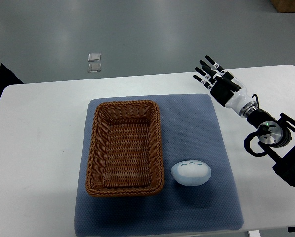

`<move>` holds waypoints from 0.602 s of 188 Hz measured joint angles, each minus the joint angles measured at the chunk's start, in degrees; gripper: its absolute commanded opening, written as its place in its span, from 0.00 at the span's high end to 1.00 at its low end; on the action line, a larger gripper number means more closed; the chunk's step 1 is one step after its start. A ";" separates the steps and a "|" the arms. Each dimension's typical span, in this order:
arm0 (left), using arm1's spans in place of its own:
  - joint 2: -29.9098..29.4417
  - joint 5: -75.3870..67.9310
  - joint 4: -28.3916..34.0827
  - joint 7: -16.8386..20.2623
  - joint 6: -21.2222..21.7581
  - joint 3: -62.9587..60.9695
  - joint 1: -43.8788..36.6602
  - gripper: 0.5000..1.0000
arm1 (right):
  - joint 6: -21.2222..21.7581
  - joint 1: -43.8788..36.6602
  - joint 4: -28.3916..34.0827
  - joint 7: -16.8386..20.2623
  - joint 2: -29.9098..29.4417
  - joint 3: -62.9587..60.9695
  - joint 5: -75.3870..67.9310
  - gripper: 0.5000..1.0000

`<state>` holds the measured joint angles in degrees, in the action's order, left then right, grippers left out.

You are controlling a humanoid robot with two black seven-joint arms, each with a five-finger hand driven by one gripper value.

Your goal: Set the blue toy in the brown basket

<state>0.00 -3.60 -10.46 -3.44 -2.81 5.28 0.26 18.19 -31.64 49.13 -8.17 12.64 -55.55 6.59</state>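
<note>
Here my right robot hand (217, 76) hovers with fingers spread, holding nothing, well apart from the blue toy (191, 172) lying just beside the brown basket (125, 147).

White table (43, 148) with rounded corners, standing on a grey floor (137, 29). A blue-grey mat (196, 128) lies flat on the tabletop — roughly centred, its near edge close to the table's near edge. Bare white surface shows to the left and right of the mat and along the far side. Nothing else rests directly on the tabletop (the other items sit on the mat).
</note>
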 measured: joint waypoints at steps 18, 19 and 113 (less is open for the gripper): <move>0.00 0.00 0.00 0.00 0.00 -0.04 0.00 0.00 | 0.07 0.00 0.00 0.00 0.01 0.00 0.00 0.18; 0.00 0.00 0.00 0.00 0.00 -0.04 0.00 0.00 | 0.08 0.00 0.00 0.00 0.01 0.00 0.00 0.18; 0.00 0.08 -0.08 0.00 0.09 0.73 0.27 0.00 | 0.87 -3.32 5.81 5.02 5.65 4.32 4.09 0.18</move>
<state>0.00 -3.52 -10.54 -3.44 -2.72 6.01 0.54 19.06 -34.96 54.94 -3.15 18.29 -51.23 10.68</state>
